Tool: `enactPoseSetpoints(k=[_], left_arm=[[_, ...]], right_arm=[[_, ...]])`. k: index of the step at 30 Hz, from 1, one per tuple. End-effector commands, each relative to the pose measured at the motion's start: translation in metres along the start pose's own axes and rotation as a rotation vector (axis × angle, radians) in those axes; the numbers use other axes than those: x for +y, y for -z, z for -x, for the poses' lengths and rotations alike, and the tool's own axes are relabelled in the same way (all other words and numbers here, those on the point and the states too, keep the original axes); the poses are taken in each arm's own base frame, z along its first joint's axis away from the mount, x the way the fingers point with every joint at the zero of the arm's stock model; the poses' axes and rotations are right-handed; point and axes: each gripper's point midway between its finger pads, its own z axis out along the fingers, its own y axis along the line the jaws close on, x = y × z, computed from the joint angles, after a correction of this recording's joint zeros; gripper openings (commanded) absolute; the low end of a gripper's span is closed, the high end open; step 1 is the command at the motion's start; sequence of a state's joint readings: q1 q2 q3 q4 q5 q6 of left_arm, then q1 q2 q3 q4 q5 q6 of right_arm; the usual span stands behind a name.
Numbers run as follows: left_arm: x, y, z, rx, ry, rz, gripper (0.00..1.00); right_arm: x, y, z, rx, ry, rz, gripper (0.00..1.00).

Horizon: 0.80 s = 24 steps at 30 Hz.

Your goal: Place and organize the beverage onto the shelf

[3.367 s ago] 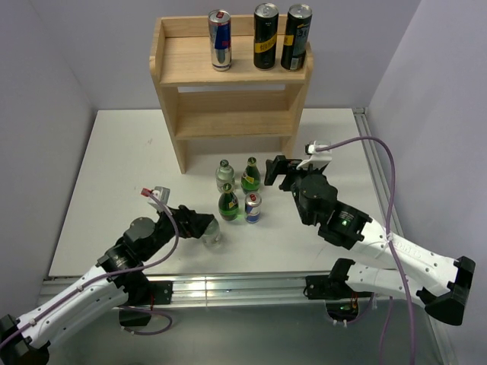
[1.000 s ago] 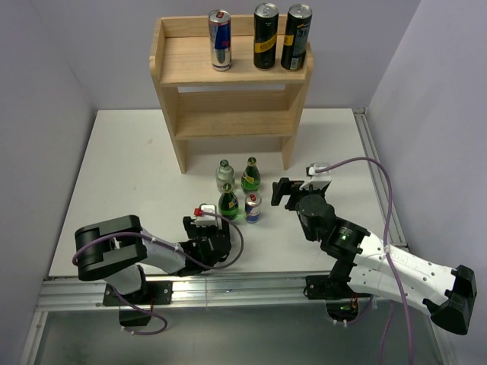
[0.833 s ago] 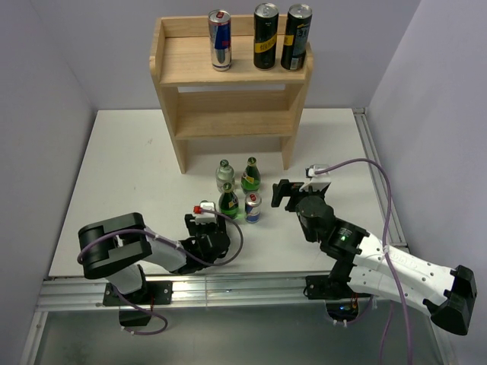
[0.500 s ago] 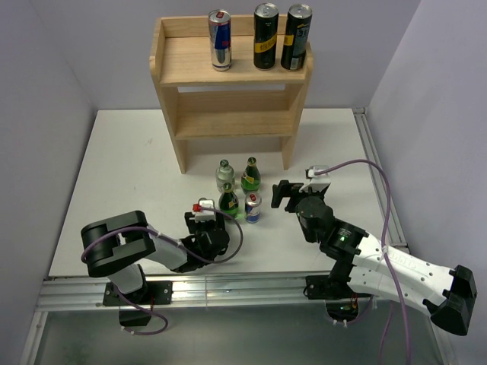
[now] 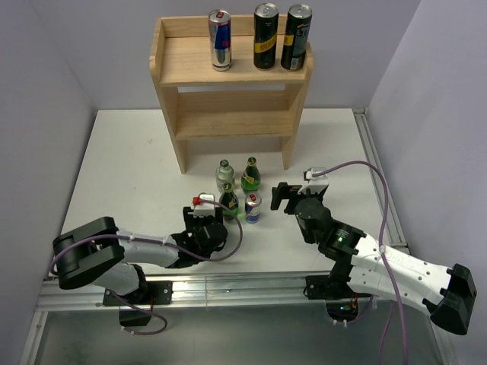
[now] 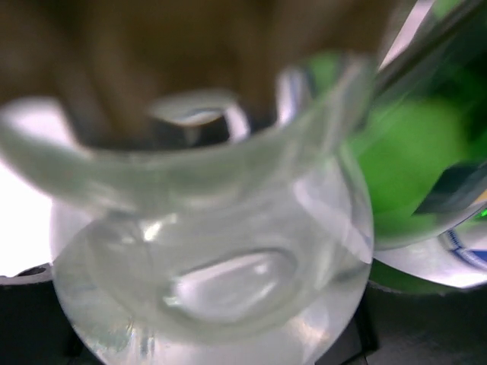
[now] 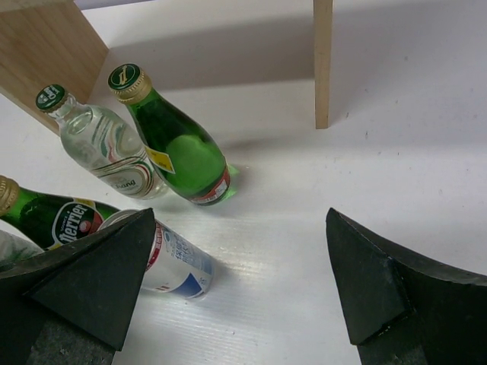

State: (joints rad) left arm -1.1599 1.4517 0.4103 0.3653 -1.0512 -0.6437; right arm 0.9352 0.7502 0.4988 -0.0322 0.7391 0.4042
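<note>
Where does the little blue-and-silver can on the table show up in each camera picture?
Top external: the blue-and-silver can stands mid-table, in front of the shelf.
Right wrist: lower left, partly behind one of the fingers.
Left wrist: cannot tell; a clear glass bottle fills the view.
Shared landmark: the green Perrier bottle beside the can, in top external and right wrist.

White table (image 5: 122,167), bearing a light-wood two-tier shelf (image 5: 232,114) at its far side. On the shelf's rimmed upper board, upright in a row: blue-silver can (image 5: 220,42), black can (image 5: 265,36), second black can (image 5: 296,38). On the table before the shelf, clustered upright: clear labelled bottle (image 5: 224,176), green bottle (image 5: 250,176), second green bottle (image 5: 228,203), short can (image 5: 253,207).
</note>
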Motion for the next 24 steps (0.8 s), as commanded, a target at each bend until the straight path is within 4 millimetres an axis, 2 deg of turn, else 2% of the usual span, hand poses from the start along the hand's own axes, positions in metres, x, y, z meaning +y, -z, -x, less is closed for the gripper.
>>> enactPoseSetpoints(k=[1,7,10,12,13,15,16,18,19,21,22,24], left_arm=[[-0.016,0.001,0.063,-0.118,0.128,-0.009,0.0],[-0.015,-0.006,0.094,-0.16,0.147,-0.017,0.0],[-0.016,-0.012,0.118,-0.188,0.165,-0.033,0.0],[-0.014,-0.018,0.142,-0.21,0.166,-0.033,0.0],[-0.021,-0.019,0.161,-0.224,0.174,-0.059,0.0],[-0.018,-0.028,0.178,-0.229,0.162,-0.055,0.0],[-0.021,-0.029,0.2,-0.255,0.187,-0.063,0.0],[-0.02,-0.036,0.218,-0.271,0.17,-0.071,0.0],[-0.021,-0.037,0.237,-0.293,0.185,-0.072,0.0],[-0.019,-0.046,0.251,-0.301,0.173,-0.069,0.0],[-0.019,-0.047,0.267,-0.318,0.181,-0.069,0.0],[-0.019,-0.055,0.277,-0.322,0.176,-0.074,0.0]], right_arm=[[0.004,-0.002,0.011,-0.043,-0.058,0.004,1.0],[0.004,-0.003,0.009,-0.04,-0.056,0.006,1.0],[0.004,-0.003,0.008,-0.038,-0.052,0.005,1.0],[0.003,-0.004,0.007,-0.037,-0.05,0.003,1.0],[0.004,-0.004,0.008,-0.039,-0.05,0.005,1.0],[0.004,-0.005,0.007,-0.037,-0.044,0.001,1.0],[0.004,-0.005,0.006,-0.036,-0.044,0.003,1.0],[0.003,-0.006,0.006,-0.038,-0.043,0.0,1.0],[0.003,-0.006,0.006,-0.039,-0.043,-0.001,1.0],[0.003,-0.006,0.006,-0.039,-0.041,0.0,1.0],[0.002,-0.006,0.005,-0.039,-0.04,-0.003,1.0],[0.002,-0.006,0.006,-0.042,-0.04,-0.002,1.0]])
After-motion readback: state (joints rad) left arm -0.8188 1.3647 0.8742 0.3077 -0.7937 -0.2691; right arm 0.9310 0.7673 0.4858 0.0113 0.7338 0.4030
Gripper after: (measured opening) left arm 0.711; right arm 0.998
